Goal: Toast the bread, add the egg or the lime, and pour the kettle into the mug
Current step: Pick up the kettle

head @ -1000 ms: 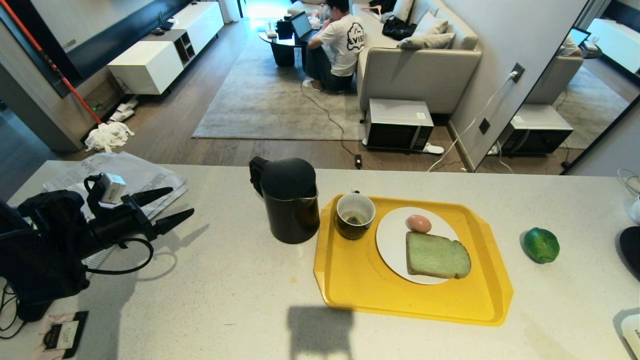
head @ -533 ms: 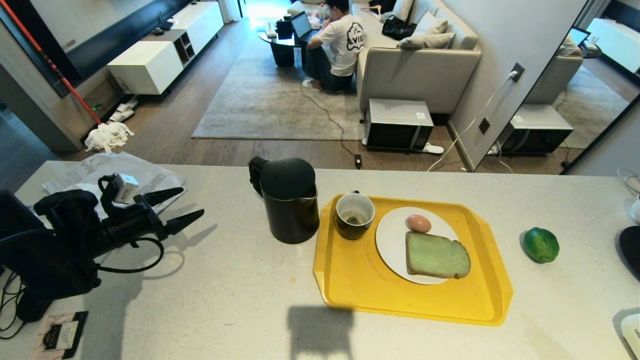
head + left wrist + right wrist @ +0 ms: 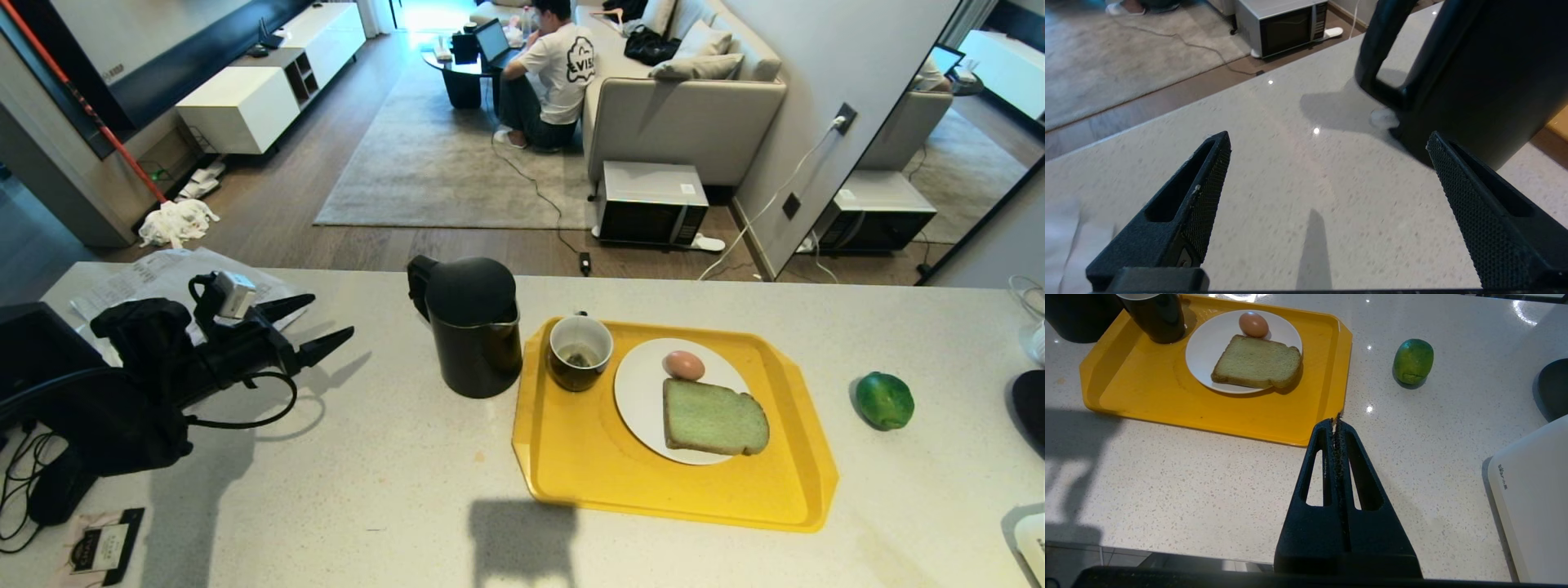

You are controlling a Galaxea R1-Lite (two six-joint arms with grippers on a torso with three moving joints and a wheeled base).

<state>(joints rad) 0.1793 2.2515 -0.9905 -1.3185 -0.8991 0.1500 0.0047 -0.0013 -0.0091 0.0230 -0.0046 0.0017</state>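
Observation:
The black kettle (image 3: 473,327) stands on the counter just left of the yellow tray (image 3: 588,465), its loop handle (image 3: 1382,53) turned to the left rear. On the tray sit the dark mug (image 3: 580,351) and a white plate (image 3: 641,404) carrying the greenish bread (image 3: 714,418) and a brown egg (image 3: 683,364). The lime (image 3: 884,399) lies on the counter right of the tray. My left gripper (image 3: 325,323) hovers open and empty left of the kettle, pointing at it. My right gripper (image 3: 1336,418) is shut and empty near the tray's front corner, out of the head view.
Papers (image 3: 155,282) lie at the counter's back left under my left arm. A small card (image 3: 102,549) and cables rest at the front left. A white appliance (image 3: 1533,498) and a dark round object (image 3: 1030,408) sit at the right edge. A person sits on the floor beyond the counter.
My left gripper has moved right and a little away from me, closer to the kettle, still open. Everything on the counter and tray has stayed put.

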